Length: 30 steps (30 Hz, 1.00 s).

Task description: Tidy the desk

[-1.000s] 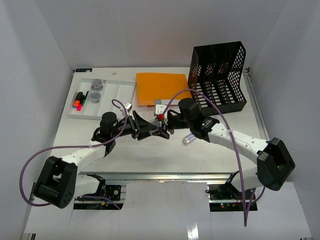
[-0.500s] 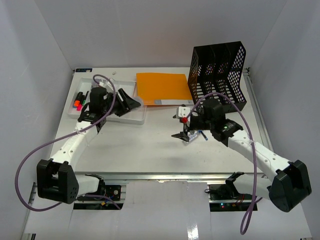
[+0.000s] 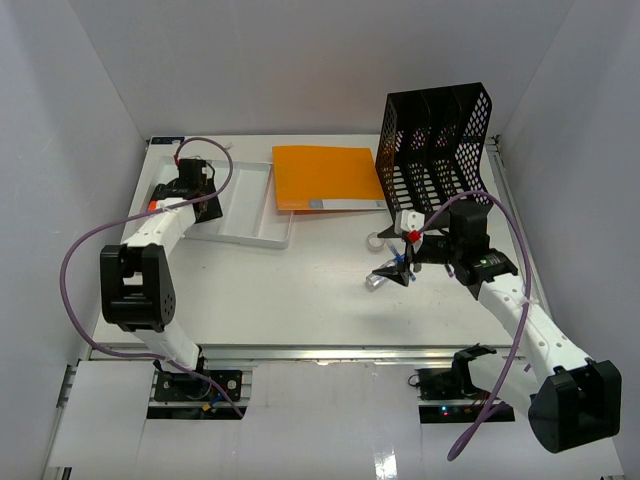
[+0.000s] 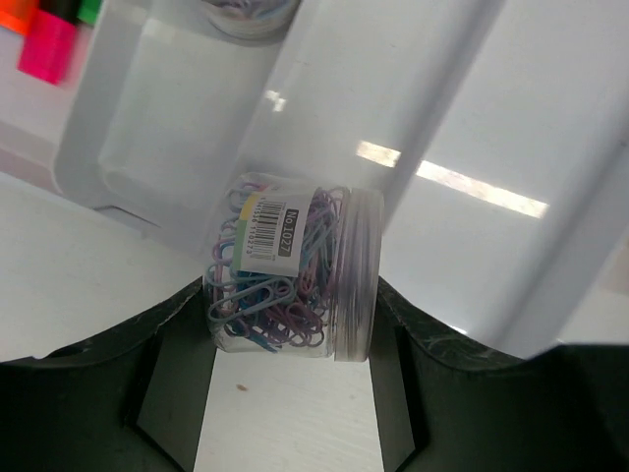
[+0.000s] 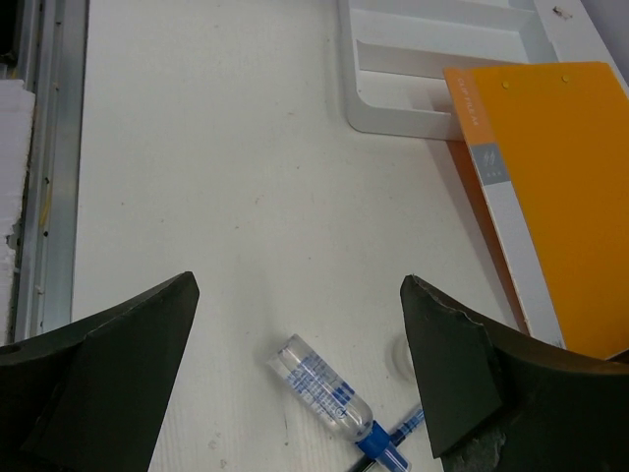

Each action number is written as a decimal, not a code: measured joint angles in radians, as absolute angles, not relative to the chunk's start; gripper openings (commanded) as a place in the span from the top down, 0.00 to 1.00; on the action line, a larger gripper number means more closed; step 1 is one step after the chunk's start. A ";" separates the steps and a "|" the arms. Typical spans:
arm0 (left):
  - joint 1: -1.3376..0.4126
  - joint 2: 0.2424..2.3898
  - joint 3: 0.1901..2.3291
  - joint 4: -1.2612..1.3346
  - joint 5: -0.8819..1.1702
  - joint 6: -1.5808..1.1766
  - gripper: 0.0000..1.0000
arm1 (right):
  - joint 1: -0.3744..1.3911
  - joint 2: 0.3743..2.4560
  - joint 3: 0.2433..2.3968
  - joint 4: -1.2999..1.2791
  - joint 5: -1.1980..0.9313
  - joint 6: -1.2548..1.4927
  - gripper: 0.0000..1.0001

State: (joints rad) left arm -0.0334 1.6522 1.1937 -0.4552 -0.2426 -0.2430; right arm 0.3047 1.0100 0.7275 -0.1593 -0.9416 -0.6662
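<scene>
The desk (image 3: 300, 300) spreads under the tray (image 3: 250, 205). Above the tray's edge the left gripper (image 4: 287, 344) clamps a paper-clip jar (image 4: 295, 270) lying sideways; let go there, it could roll out. Far right of the tray, the right gripper (image 5: 295, 295) gapes empty.

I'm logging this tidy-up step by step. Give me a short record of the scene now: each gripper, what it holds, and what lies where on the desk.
left gripper: shut on the jar of paper clips, over the white tray
right gripper: open, empty, above the desk
below right gripper: clear tube with a blue end, lying on the desk
in tray: highlighters
far side: orange folder beside black file rack
</scene>
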 measured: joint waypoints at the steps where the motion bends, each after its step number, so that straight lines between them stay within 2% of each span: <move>1: -0.031 1.676 1.207 -0.459 -0.274 -0.223 0.75 | 0.301 1.008 0.724 -0.160 -0.951 -0.666 0.10; 10: 0.031 1.803 1.325 -0.448 -0.401 -0.127 0.72 | 0.288 1.007 0.712 -0.163 -0.978 -0.672 0.10; 13: 0.082 1.853 1.348 -0.436 -0.409 -0.118 0.62 | 0.283 1.007 0.709 -0.165 -0.981 -0.676 0.10; 17: 0.122 1.904 1.381 -0.443 -0.403 -0.112 0.37 | 0.270 1.005 0.708 -0.165 -0.984 -0.682 0.10; 20: 0.122 1.928 1.418 -0.441 -0.383 -0.112 0.29 | 0.261 0.998 0.706 -0.166 -0.986 -0.684 0.10; 24: 0.122 1.941 1.431 -0.450 -0.342 -0.117 0.26 | 0.255 0.994 0.705 -0.165 -0.990 -0.685 0.10; 30: 0.123 1.940 1.431 -0.463 -0.293 -0.120 0.14 | 0.252 0.994 0.705 -0.166 -0.991 -0.685 0.10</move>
